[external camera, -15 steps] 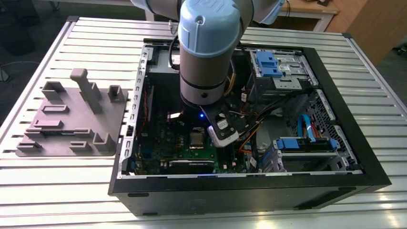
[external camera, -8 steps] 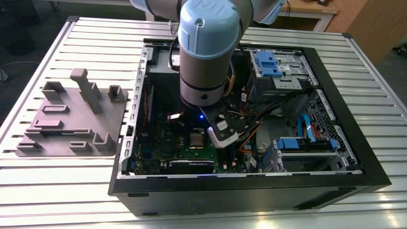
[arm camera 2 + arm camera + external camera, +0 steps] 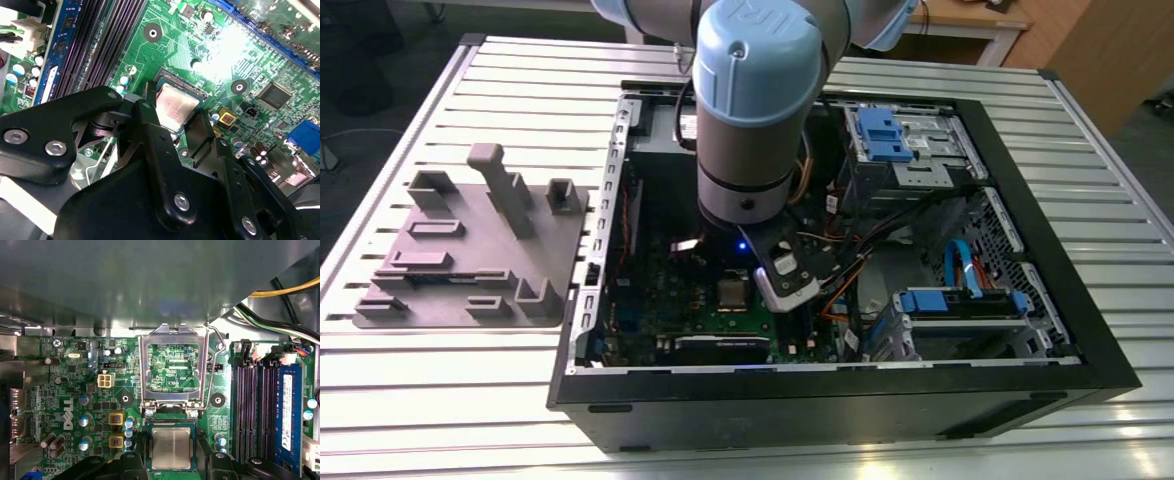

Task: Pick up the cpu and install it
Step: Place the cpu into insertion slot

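End effector [image 3: 175, 106] straddles the cpu [image 3: 171, 448], lying flat on the green motherboard [image 3: 75, 390] — gripping or loose, I cannot tell. Likely light, stiff, fragile underneath — take it by opposite edges. Beyond it, the retention frame [image 3: 173, 365] stands open.

A grey block-studded plate [image 3: 454, 272] lies on the slatted table [image 3: 454, 400] beside an open case [image 3: 854, 412].
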